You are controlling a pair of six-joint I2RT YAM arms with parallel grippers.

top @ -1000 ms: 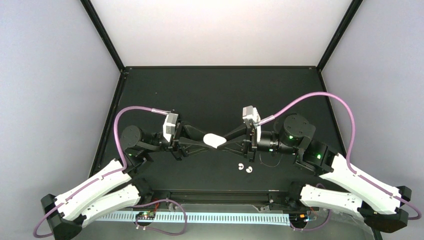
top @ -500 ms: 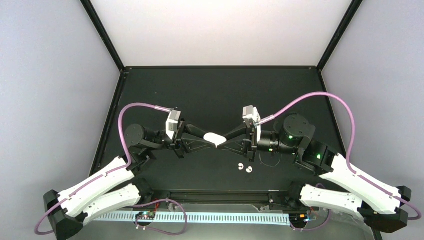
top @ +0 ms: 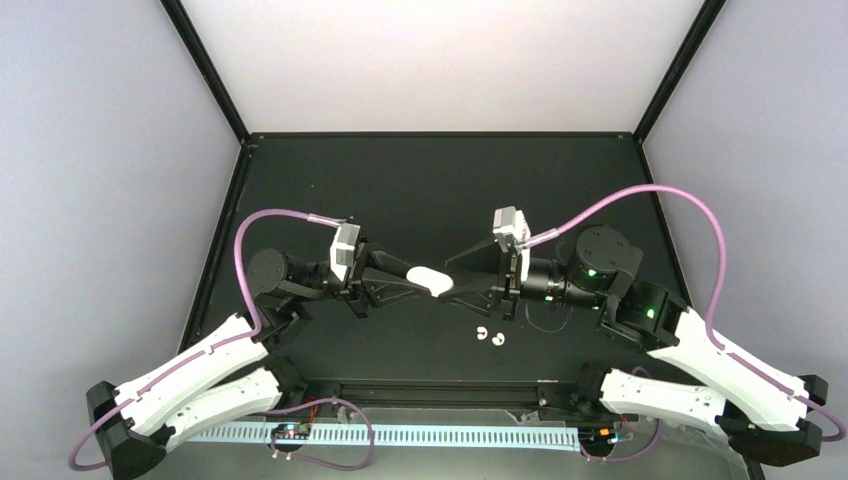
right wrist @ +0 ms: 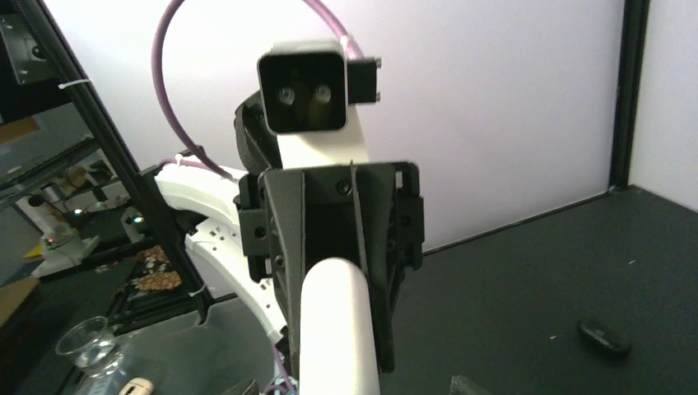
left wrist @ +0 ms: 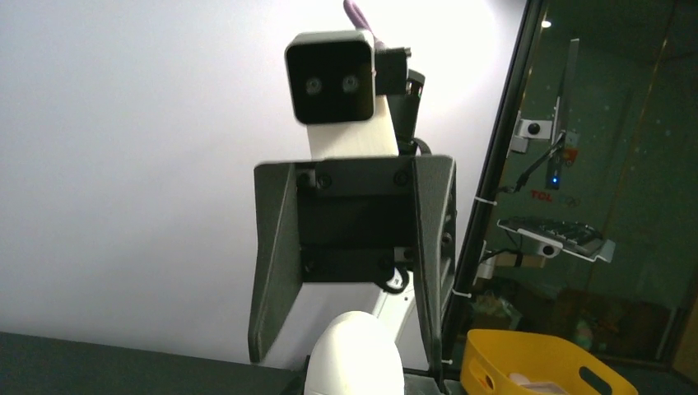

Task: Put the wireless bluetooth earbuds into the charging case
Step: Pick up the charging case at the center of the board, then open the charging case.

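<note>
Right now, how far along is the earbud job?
Done: no earbud visibly in the case. In hand: the left gripper is shut on the white charging case; the right gripper stands open at its other end. Left: two white earbuds lie on the table, to be picked up and inserted.

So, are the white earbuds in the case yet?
Out: the white earbuds lie on the table, apart from the case in the left gripper.
</note>
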